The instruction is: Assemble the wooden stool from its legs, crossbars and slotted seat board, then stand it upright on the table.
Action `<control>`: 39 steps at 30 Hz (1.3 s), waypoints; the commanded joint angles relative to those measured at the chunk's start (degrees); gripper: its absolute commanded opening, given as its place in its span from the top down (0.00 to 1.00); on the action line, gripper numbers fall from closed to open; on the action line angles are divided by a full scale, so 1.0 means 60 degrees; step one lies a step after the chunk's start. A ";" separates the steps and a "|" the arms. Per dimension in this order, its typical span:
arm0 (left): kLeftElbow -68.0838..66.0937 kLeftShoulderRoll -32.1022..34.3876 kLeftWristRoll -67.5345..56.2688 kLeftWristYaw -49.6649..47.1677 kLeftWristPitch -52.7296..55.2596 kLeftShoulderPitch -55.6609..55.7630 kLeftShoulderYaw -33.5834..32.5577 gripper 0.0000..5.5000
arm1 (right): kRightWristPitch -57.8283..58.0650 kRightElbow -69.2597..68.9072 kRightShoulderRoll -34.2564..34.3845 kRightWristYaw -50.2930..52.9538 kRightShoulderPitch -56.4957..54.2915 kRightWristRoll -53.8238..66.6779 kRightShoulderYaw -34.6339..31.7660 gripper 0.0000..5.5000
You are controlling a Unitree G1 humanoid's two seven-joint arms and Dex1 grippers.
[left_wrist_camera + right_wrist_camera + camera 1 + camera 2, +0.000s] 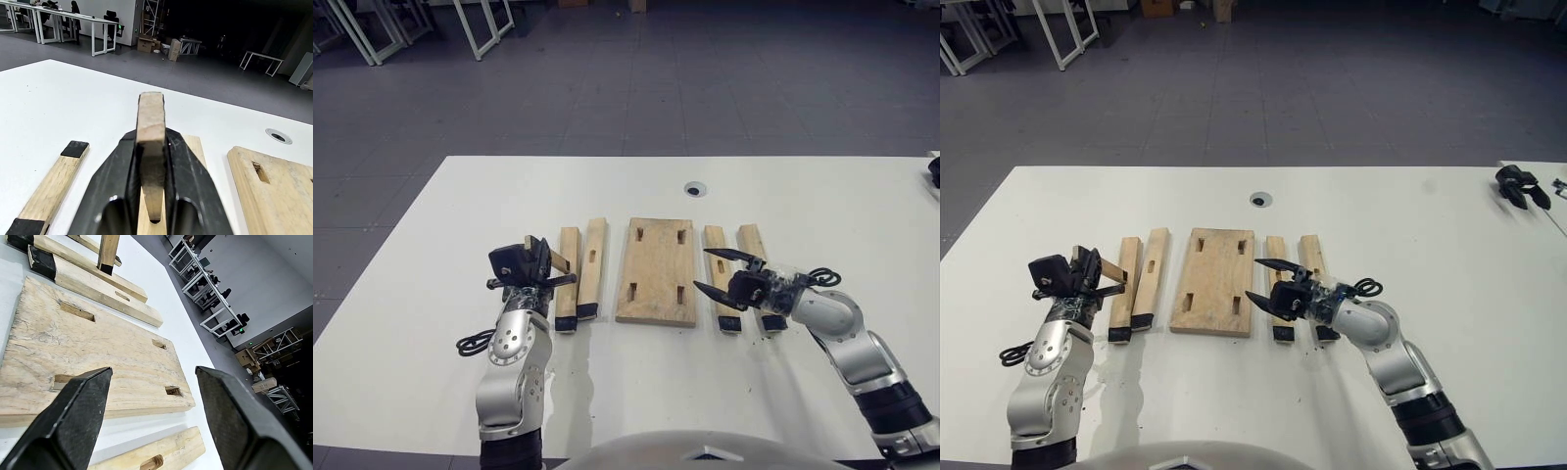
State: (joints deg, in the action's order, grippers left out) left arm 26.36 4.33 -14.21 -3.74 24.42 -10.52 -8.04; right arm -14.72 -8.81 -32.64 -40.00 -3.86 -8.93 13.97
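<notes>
Left fingers clamp a crossbar; right fingers spread.

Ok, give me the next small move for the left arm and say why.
Probably ease the crossbar down so its lower end seats in the leg under it. The left gripper is shut on it just above that leg, and in the left wrist view its tip seems to sit at a slot there. The right gripper hangs open, holding nothing.

Slotted seat board flat mid-table, left legs and right legs alongside, crossbar held aloft
</notes>
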 commanded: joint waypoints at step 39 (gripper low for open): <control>-0.0986 0.1951 -0.2167 0.0936 0.4468 0.6151 -0.2423 0.74 | 0.0080 -0.0010 0.0122 0.0398 0.0013 -0.0352 0.0223 0.43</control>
State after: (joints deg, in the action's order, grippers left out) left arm 23.85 17.85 -26.74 0.28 50.81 30.89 -24.31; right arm -14.40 -8.54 -31.96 -37.79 -3.64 -10.80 14.92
